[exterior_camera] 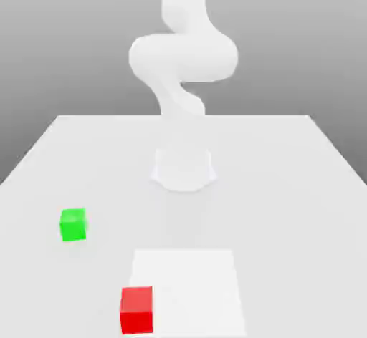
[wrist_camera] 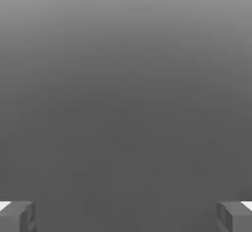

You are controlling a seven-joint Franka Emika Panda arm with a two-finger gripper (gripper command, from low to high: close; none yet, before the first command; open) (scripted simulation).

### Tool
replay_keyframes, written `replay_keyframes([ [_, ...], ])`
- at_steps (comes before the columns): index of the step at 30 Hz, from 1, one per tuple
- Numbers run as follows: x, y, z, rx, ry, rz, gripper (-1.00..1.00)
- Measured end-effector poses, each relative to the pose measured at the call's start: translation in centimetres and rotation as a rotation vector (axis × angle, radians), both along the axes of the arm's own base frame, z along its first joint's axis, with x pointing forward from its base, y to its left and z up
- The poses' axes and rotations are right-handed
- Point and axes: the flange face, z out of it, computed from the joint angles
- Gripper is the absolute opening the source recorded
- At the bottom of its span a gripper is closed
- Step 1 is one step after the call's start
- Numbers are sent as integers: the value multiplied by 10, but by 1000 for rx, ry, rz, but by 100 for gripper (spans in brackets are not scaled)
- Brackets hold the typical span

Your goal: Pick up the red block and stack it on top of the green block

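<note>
1. Exterior view, edges: The red block [exterior_camera: 136, 311] is located on the table [exterior_camera: 287, 222], low in the view, across the left-hand border of a white square [exterior_camera: 193, 286]. The green block [exterior_camera: 73, 225] is located farther toward the arm's base [exterior_camera: 183, 168] and toward the exterior view's left, well apart from the red block and off the square.
2. Exterior view, open room: Bare tabletop is seen between the two blocks, and nothing is stacked on either. A wide open area is presented on the exterior view's right. The base is set toward the far edge, and the arm [exterior_camera: 183, 57] is raised above it, cut off by the upper border of the view.
3. Exterior view, surface and room: The tabletop is finished in smooth pale white, bounded by straight edges. The background [exterior_camera: 301, 43] is shaded in plain grey.
4. Hand view, fingers: The gripper [wrist_camera: 126, 217] is opened wide; its two fingers are held well apart, with nothing grasped between them.
5. Hand view, room: A plain grey gradient [wrist_camera: 126, 78] is seen beyond the fingers.
</note>
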Motion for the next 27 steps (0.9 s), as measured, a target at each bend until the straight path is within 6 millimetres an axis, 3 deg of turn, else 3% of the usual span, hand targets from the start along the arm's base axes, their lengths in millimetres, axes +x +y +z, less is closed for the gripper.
replay_keyframes([
  [6, 67, -16, -103, 9, 177, 27, 0],
  [13, 109, -33, -234, 6, 377, 47, 0],
  [18, 115, -47, -330, -5, 519, 53, 0],
  [24, 97, -63, -441, -32, 690, 60, 0],
  [27, 93, -66, -485, -39, 721, 63, 0],
])
